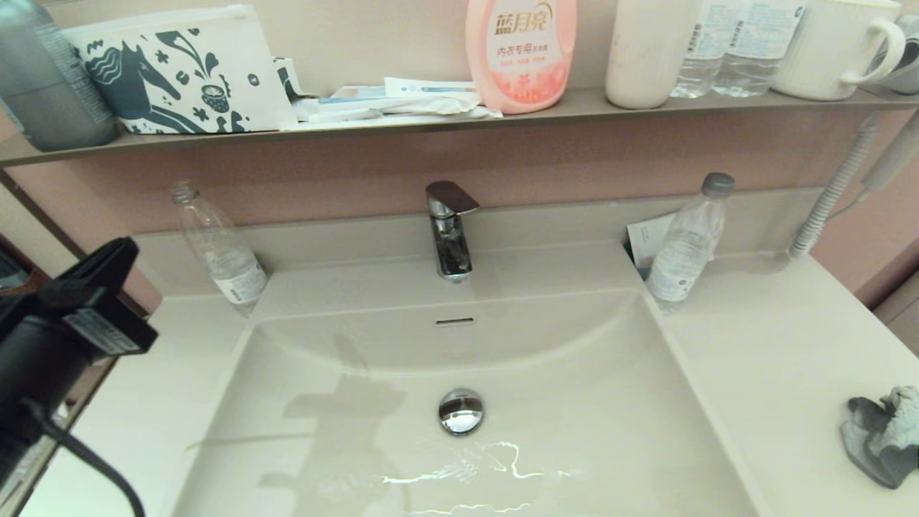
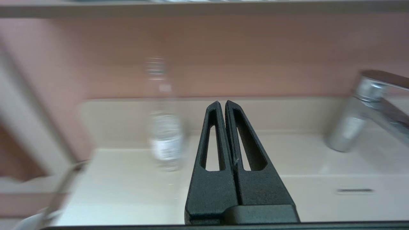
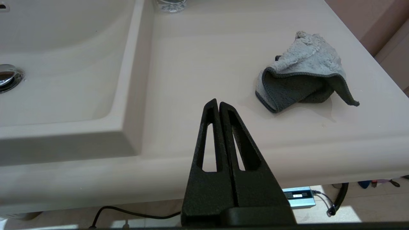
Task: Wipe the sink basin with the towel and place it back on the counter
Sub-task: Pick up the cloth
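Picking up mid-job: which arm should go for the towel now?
Right, probably. The towel lies bunched on the counter to the right of the sink basin, just ahead of the shut right gripper. The left gripper, also shut, sits across the basin near the left-hand water bottle.

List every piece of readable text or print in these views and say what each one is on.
"蓝月亮" and, below it, "内衣专用": on the pink detergent bottle on the shelf.
Smaller line under that on the same bottle: too small to read.
Labels on the clear water bottles: too blurred to read.
Horse pouch: pictures only, no words.
Power adapter label below the counter: unreadable.
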You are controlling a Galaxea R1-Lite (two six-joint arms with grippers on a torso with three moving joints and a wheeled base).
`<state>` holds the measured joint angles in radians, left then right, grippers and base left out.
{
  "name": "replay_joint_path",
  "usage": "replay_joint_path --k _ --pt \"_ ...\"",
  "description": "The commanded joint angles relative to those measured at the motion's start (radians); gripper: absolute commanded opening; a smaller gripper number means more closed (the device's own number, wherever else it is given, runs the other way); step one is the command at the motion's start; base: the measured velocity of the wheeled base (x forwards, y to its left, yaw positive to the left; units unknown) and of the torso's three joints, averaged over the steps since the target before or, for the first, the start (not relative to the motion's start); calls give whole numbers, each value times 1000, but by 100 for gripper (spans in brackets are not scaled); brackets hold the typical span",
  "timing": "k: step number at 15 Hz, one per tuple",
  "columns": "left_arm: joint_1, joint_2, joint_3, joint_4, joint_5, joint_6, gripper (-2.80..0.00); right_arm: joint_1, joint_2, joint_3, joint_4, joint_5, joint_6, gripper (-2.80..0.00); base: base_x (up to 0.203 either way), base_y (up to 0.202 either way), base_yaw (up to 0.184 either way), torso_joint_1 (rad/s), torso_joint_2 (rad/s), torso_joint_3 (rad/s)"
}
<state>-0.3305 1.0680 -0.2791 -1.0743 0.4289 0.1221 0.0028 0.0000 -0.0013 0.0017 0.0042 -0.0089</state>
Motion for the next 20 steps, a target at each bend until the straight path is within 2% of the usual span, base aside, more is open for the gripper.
replay_joint_path --k 1,4,7,10,12,15,18,20 --pt "84 -191 81 -2 3 2 -280 0 2 0 0 0 0 -280 0 0 0 0 0 0" --pt "189 -360 193 8 -9 3 -280 0 2 0 0 0 0 -280 0 0 0 0 0 0" --pt "230 -514 266 49 -16 4 -280 0 1 0 0 0 0 -280 0 0 0 0 0 0" --pt "299 -692 265 227 -66 5 -280 0 2 0 0 0 0 -280 0 0 0 0 0 0" --pt "334 -808 229 437 -127 4 -280 0 2 0 0 0 0 -280 0 0 0 0 0 0" --pt "343 -949 158 715 -170 -7 -280 0 2 1 0 0 0 -280 0 0 0 0 0 0" --pt "336 -1044 148 882 -212 -14 -280 0 2 0 0 0 0 -280 0 0 0 0 0 0" --pt "335 -1065 173 931 -237 -22 -280 0 2 1 0 0 0 -280 0 0 0 0 0 0"
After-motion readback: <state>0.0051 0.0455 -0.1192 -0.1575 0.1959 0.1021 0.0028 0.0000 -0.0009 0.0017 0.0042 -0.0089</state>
